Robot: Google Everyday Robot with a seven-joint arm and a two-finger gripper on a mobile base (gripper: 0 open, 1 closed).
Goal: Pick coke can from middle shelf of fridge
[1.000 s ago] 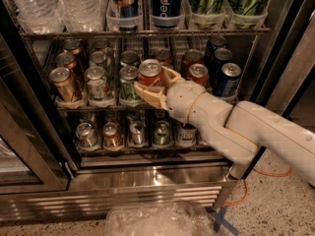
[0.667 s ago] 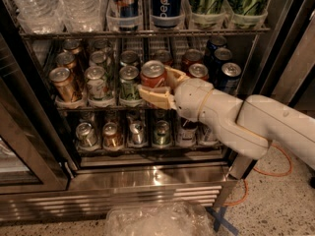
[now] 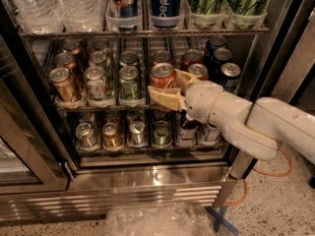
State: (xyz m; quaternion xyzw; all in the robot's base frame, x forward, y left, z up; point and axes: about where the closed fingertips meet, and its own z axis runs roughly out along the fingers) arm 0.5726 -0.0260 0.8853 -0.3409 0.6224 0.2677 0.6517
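Observation:
The red coke can [image 3: 163,74] is held in the air just in front of the middle shelf [image 3: 98,107] of the fridge [image 3: 123,200], between a green-and-white can [image 3: 129,80] and another red can [image 3: 199,71]. My gripper [image 3: 165,86] reaches in from the right on a white arm. Its tan fingers [image 3: 165,97] are closed on the coke can, one across its lower front and one at its right side. The can's lower body is hidden behind the finger.
Bronze cans [image 3: 63,82] fill the left lanes and dark blue cans [image 3: 229,74] the right. Water bottles and tall cans, including a Pepsi can [image 3: 165,4], stand on the rack above. Small cans [image 3: 112,134] fill the rack below. The open glass door [image 3: 24,146] is at left; crumpled plastic [image 3: 157,220] lies on the floor.
The gripper and the coke can between its fingers have shifted a little to the right. The arm has drawn right with them. The other cans have not moved.

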